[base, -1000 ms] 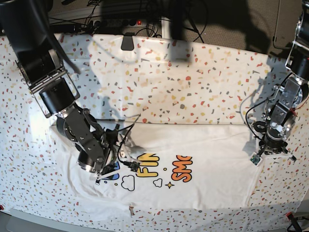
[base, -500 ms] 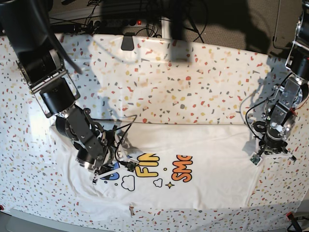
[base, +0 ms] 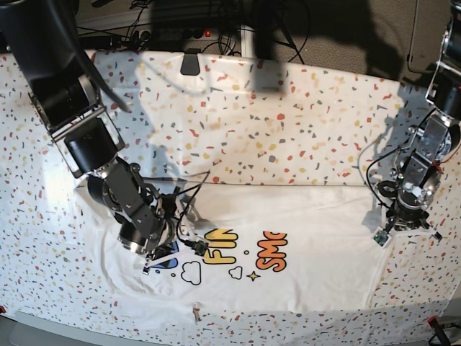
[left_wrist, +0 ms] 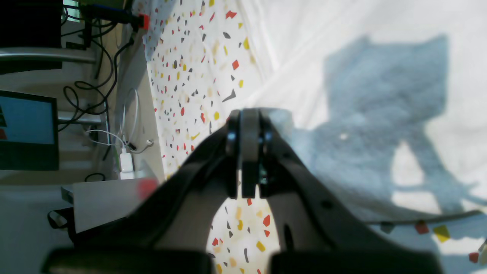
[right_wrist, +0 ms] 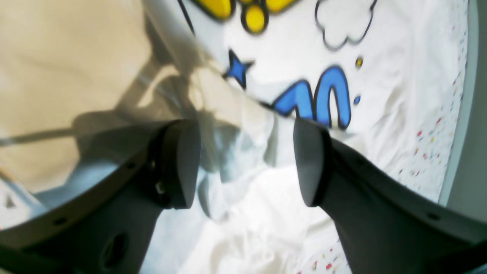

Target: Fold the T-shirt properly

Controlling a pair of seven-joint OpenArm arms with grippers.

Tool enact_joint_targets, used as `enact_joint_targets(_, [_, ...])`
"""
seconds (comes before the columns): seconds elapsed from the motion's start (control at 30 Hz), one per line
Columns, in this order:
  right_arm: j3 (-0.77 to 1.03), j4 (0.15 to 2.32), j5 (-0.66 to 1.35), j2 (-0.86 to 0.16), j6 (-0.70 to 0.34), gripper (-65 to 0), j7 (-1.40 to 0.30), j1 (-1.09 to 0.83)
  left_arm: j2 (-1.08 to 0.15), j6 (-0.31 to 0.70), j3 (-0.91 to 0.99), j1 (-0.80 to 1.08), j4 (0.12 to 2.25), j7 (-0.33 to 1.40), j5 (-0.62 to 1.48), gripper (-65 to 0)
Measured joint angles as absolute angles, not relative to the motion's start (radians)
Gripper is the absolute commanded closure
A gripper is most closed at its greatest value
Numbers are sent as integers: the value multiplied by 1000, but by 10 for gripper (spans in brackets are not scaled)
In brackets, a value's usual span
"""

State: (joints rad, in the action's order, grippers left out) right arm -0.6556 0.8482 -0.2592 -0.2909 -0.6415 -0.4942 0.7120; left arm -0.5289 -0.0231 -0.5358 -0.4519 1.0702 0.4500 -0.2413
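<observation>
My right gripper (right_wrist: 245, 163): jaws spread wide, empty, above the rumpled white printed cotton T-shirt (right_wrist: 304, 53).
My left gripper (left_wrist: 249, 152): fingers pressed together at the T-shirt's edge.

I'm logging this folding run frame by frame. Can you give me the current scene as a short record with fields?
garment: white printed cotton T-shirt, partly folded, a flap covering part of the print
surface: white speckled table cover
left gripper: shut, at the shirt's edge; whether it pinches cloth cannot be told
right gripper: open, over rumpled fabric beside the blue lettering
</observation>
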Motion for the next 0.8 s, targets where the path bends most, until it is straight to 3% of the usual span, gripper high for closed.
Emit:
enact_joint_targets(0.13, [-656, 774, -309, -290, -618, -383, -466, 767, -529, -23, -536, -452, 1070, 449, -241, 0])
enact_joint_targets(0.23, [-655, 757, -313, -273, -374, -383, -466, 810, -529, -23, -536, -452, 1070, 448, -241, 0])
enact_joint_targets(0.33, [-654, 759, -311, -228, -238, -383, -467, 849, -529, -23, -536, -452, 1070, 449, -240, 0])
enact_joint_targets(0.53, [-656, 759, -276, -140, -240, -383, -517, 854, -529, -23, -536, -452, 1071, 451, -238, 0])
enact_joint_targets(0.8, [-655, 759, -178, -152, -232, -383, -560, 853, -529, -23, -536, -452, 1070, 451, -238, 0])
